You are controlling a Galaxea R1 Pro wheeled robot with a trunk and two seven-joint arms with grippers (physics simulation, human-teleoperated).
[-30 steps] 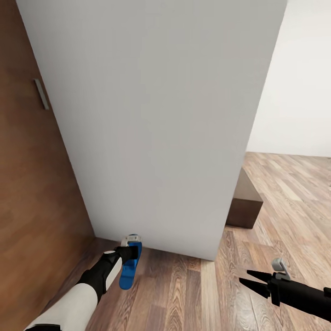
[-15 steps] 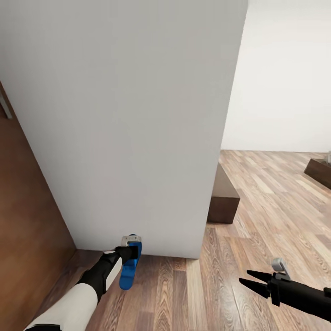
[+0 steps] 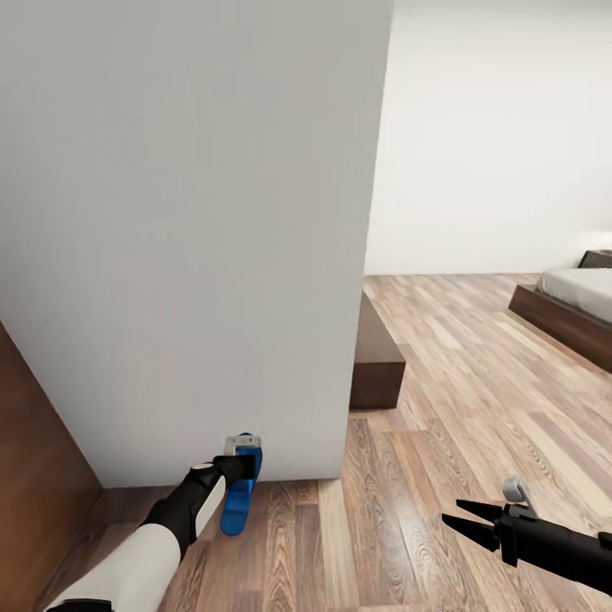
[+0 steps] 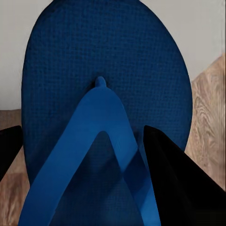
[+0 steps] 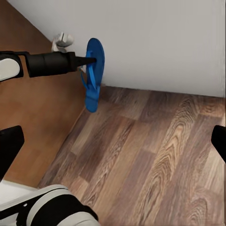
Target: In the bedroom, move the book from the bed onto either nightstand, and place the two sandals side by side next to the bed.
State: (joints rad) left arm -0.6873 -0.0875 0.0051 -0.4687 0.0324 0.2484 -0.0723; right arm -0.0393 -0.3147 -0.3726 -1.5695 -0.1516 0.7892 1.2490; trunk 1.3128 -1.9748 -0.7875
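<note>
One bright blue sandal (image 3: 236,507) hangs toe-up just above the floor, close to the white wall. My left gripper (image 3: 247,465) is shut on it at the strap. The left wrist view shows the sandal (image 4: 101,94) close up, with the dark fingers (image 4: 175,181) on either side of its strap. From the right wrist view the sandal (image 5: 92,75) dangles from the left gripper (image 5: 87,61). My right gripper (image 3: 463,520) is open and empty over the floor at the lower right. A corner of the bed (image 3: 574,299) is at the far right. The book is out of view, and part of a nightstand shows beyond the bed.
A white wall block (image 3: 195,238) stands directly ahead, with a brown wood panel (image 3: 34,459) to its left. A low dark-brown bench (image 3: 376,357) juts out behind the wall's right edge. Wood-plank floor (image 3: 459,399) stretches toward the bed.
The view has swung to the right: the wall and the wood panel slid left in the picture and the bed came into sight. Both arms keep their pose, the sandal still held.
</note>
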